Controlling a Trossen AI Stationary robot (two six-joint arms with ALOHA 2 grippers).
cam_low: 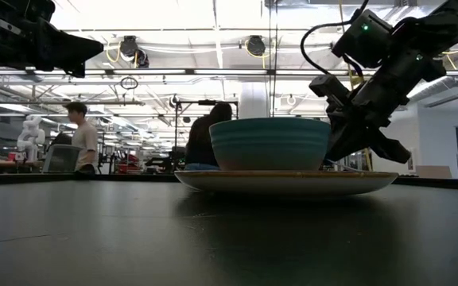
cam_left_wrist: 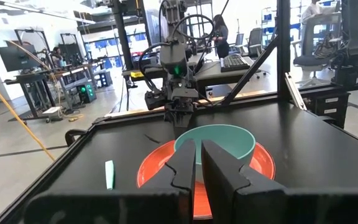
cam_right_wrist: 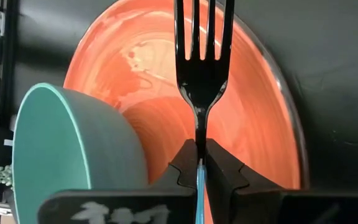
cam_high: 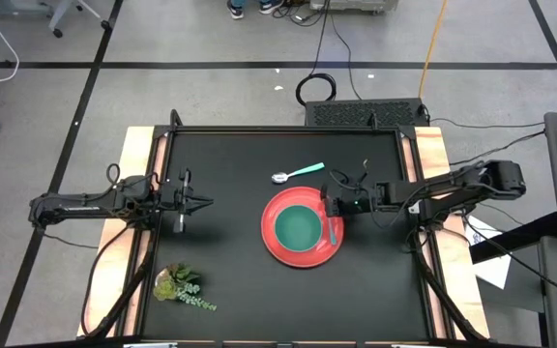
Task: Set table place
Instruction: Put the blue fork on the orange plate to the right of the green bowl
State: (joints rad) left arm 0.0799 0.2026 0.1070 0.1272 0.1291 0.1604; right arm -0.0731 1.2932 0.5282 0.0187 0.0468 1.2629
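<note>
We see the fork [cam_right_wrist: 201, 59] clamped by its blue handle in the right end effector [cam_right_wrist: 199, 163], its black tines reaching forward over the red plate [cam_right_wrist: 241, 118]. The teal bowl [cam_right_wrist: 73, 149] sits on the plate just beside the end effector, close to the tines. We judge the main risk is setting the fork on the plate's rim, since it hangs over the plate and not bare table [cam_high: 230, 164]; a thin handle may also twist between the fingers. The plate is glossy with streaked glaze, the bowl smooth and ridged outside. The teal spoon [cam_high: 298, 173] lies on the matte table, near but apart from the plate. The left end effector [cam_left_wrist: 197, 163], fingers together and empty, waits well apart.
</note>
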